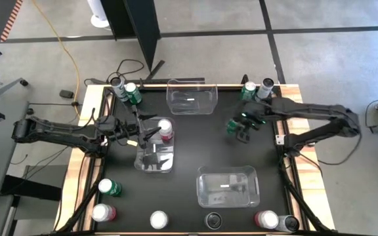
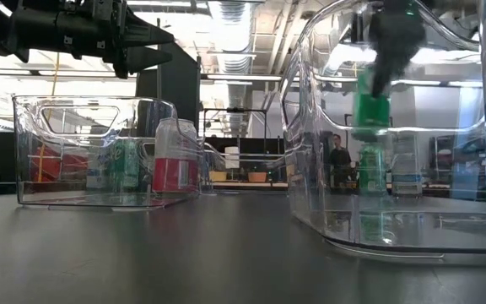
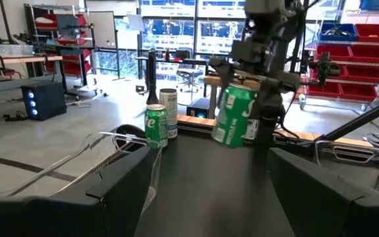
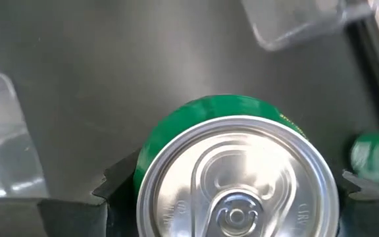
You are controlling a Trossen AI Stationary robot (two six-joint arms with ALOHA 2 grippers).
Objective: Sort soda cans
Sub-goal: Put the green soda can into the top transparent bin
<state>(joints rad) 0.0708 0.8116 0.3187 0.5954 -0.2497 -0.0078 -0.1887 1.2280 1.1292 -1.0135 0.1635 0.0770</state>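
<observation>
**Green can aloft, red can inside the left bin**

While the right gripper [image 1: 241, 126] hangs above the dark tabletop [image 1: 195, 141], its fingers are clamped on a green can [image 3: 234, 114], which tilts in the air clear of the surface; the right wrist view looks straight down on that can's silver top between the two fingers. Just beyond it, at the far right corner, stand another green can [image 1: 249, 87] and a silver can [image 1: 266, 86].

Across the tabletop, the left gripper [image 1: 144, 134] hovers with its fingers spread and nothing between them, just beside a red can [image 1: 165, 129] that stands upright in the far part of the left clear bin [image 1: 155, 159]. A second clear bin [image 1: 191, 96] sits at the far middle and a third [image 1: 228, 185] at the near right.

At the far left corner a green can [image 1: 133, 92] and a silver can [image 1: 117, 84] stand together. Along the near edge are more cans: a green one [image 1: 109, 187], a red one [image 1: 102, 212], a white-topped one [image 1: 159, 219], a silver one [image 1: 213, 220] and another red one [image 1: 266, 219].
</observation>
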